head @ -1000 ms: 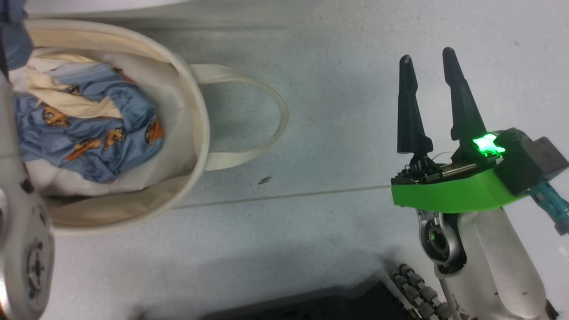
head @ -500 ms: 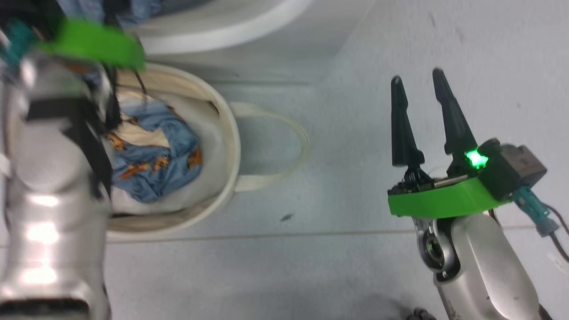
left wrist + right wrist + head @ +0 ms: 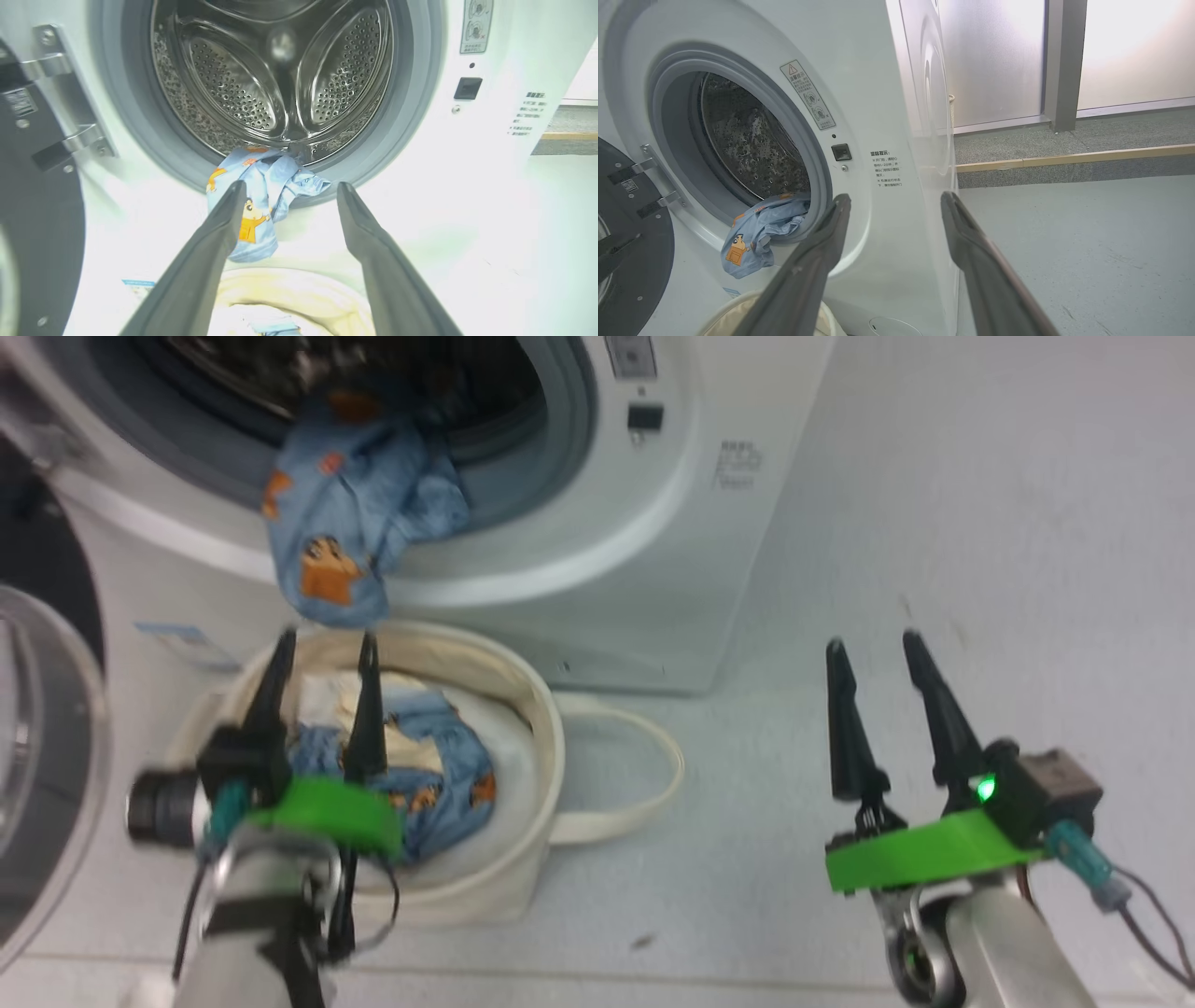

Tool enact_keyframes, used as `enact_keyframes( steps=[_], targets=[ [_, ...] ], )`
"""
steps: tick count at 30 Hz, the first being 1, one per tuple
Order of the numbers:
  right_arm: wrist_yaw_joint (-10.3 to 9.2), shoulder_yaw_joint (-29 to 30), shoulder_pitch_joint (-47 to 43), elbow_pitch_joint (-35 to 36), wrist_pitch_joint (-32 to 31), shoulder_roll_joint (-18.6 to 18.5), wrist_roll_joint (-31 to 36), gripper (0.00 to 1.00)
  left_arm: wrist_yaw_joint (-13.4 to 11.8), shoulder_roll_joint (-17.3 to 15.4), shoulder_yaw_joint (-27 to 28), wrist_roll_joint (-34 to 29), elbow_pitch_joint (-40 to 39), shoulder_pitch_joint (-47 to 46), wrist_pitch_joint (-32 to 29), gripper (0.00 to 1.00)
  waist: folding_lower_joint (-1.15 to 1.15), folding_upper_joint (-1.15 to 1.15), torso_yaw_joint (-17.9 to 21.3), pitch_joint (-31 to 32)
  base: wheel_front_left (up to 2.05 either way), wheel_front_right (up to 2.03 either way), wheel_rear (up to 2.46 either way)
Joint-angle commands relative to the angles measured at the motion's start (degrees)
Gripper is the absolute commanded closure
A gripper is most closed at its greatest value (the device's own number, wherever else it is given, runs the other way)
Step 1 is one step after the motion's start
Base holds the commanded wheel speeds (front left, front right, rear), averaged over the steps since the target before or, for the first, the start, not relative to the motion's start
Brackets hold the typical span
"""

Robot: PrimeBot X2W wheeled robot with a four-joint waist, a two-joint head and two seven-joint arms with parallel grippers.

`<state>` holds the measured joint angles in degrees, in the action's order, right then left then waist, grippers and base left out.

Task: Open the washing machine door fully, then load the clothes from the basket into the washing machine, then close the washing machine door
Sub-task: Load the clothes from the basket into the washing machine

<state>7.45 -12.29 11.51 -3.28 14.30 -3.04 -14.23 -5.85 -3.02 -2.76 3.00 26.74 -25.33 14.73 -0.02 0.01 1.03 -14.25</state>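
Observation:
The washing machine (image 3: 653, 551) stands with its door (image 3: 42, 737) swung open to the left. One light-blue garment (image 3: 359, 537) hangs half out of the drum (image 3: 280, 84), draped over the grey gasket. More of the clothes (image 3: 439, 775) lie in the cream basket (image 3: 537, 728), which sits on the floor against the machine's front. My left gripper (image 3: 326, 637) hovers open above the basket with nothing between its fingers, which point at the hanging garment (image 3: 280, 182). Off to the right, over bare floor, my right gripper (image 3: 872, 642) is open and holds nothing.
One loop handle (image 3: 644, 784) of the basket sticks out to its right. Grey floor spreads right of the machine, with a raised step (image 3: 1073, 161) and frosted panels behind. The door's hinge brackets (image 3: 70, 140) sit at the opening's left.
The head camera has tilted up, bringing the machine into view. My left gripper has moved over the basket. The right gripper stayed open.

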Motion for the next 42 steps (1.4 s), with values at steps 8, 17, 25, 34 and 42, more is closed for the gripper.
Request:
enact_keyframes(
  steps=[8,17,25,34,42],
  targets=[
    [0.03,-2.53,-4.90,0.46,0.70,0.16,-2.34,0.00,-1.94,-0.15,3.07,1.32,-9.48,11.57,0.27,0.00,0.02,-0.01,-1.81,10.88,0.00,0.00,0.00],
    [0.03,-0.39,-7.54,0.24,0.70,0.16,-2.05,0.00,-4.39,0.05,0.73,-0.39,-15.14,21.16,0.27,0.00,0.02,-0.01,-1.19,13.49,0.00,0.00,0.00],
    [0.03,-0.74,-7.80,0.29,0.70,0.16,-2.06,0.00,-5.85,0.11,-1.05,-0.12,-16.87,22.16,0.27,0.00,0.02,-0.01,-1.73,13.61,0.00,0.00,0.00],
    [0.03,-1.32,-7.09,0.33,0.70,0.16,-2.01,0.00,-6.25,0.13,-1.77,0.87,-15.46,21.74,0.27,0.00,0.02,-0.01,-1.02,11.91,0.00,0.00,0.00],
    [0.03,-0.77,-5.21,1.64,0.70,0.16,-1.21,0.00,-6.46,0.13,-1.81,2.03,-14.01,17.06,0.27,0.00,0.02,-0.01,-0.04,5.99,0.00,0.00,0.00]
  ],
)
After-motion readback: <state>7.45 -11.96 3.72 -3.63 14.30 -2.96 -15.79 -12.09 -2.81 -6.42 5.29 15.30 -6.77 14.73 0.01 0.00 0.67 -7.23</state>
